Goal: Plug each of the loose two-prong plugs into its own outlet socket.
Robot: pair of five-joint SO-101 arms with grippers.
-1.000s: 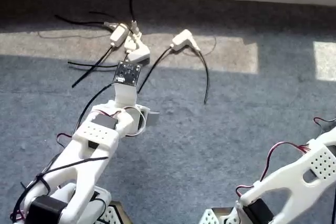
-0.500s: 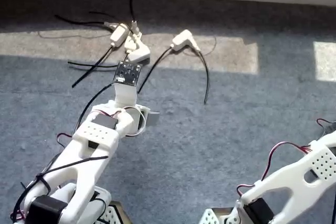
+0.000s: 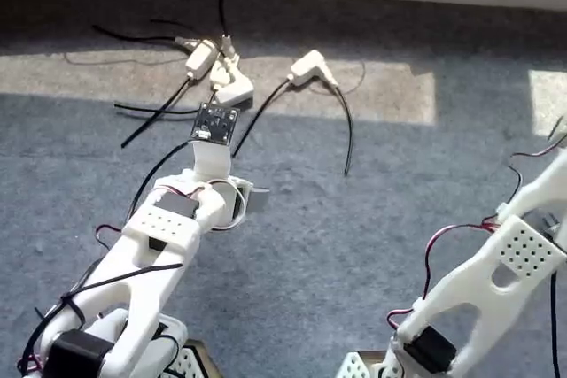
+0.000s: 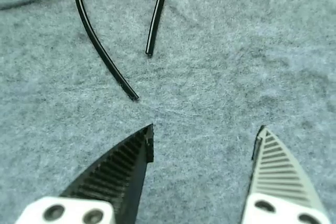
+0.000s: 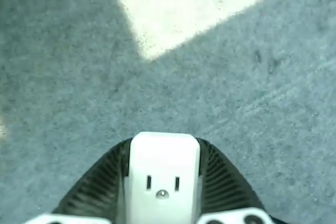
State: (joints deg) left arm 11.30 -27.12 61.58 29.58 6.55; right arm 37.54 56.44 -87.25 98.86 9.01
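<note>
Grey carpet (image 3: 354,219) covers the desk, crossed by a sunlit band (image 3: 390,90) at the far side. The left arm (image 3: 168,227) stretches from the near left corner toward a cluster of white connectors (image 3: 221,73) lying in the band. A separate white plug (image 3: 307,66) on a black cord lies just beside the cluster. In the left wrist view, the left hand (image 4: 205,135) hangs over bare carpet with its fingers spread apart and nothing between them. Two black cable ends (image 4: 113,69) lie just ahead of it. The right hand (image 5: 164,145) is clamped on a white outlet socket (image 5: 164,177), whose slotted face points outward over the carpet. Compared with one second earlier, the right arm (image 3: 496,281) stands higher and has shifted inward from the desk's right edge. The left arm, connectors and plug are unchanged.
</note>
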